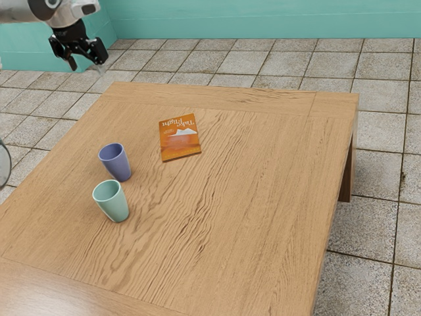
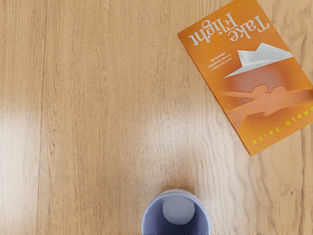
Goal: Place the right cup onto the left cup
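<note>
High beyond the table's upper-left corner in the exterior view, my gripper (image 1: 86, 64) hangs open, its two fingers apart and nothing between them. The blue cup (image 1: 116, 164) stands upright on the table, well away from the gripper. Beside it, closer to the exterior view's lower edge, is the upright teal cup (image 1: 113, 203); both mouths face up and a narrow gap seems to part them. In the wrist view, the blue cup (image 2: 178, 210) is seen from above, its inside hollow and its near part cut off by the frame's edge.
An orange book (image 1: 179, 141) lies flat on the wooden table (image 1: 263, 171), to the exterior view's right of the blue cup. The wrist view has the same book (image 2: 249, 78) a short way from the blue cup. Tiled floor (image 1: 375, 230) surrounds the table.
</note>
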Controlling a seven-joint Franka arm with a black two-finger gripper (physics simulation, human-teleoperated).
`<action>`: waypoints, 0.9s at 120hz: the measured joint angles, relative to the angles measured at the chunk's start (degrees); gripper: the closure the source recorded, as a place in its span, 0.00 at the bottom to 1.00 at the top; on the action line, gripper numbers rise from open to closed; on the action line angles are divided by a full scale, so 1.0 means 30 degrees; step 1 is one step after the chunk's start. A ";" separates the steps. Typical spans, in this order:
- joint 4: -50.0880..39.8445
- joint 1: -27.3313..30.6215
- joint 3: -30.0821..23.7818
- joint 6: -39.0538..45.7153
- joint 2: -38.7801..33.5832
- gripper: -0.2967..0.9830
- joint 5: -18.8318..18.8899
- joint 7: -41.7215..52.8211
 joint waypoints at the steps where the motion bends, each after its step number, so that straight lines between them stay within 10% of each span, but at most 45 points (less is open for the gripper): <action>1: -0.0008 -0.0072 -0.0001 -0.0026 -0.0002 0.24 -0.0002 0.0016; 21: -0.2075 -0.1622 0.0164 -0.0196 -0.1381 0.24 0.0023 0.0174; 52: -1.3037 -0.2940 0.0176 0.3035 -0.7303 0.24 0.0019 -0.0648; 108: -2.1344 -0.3027 -0.0349 0.8798 -1.0011 0.24 -0.0955 -0.5564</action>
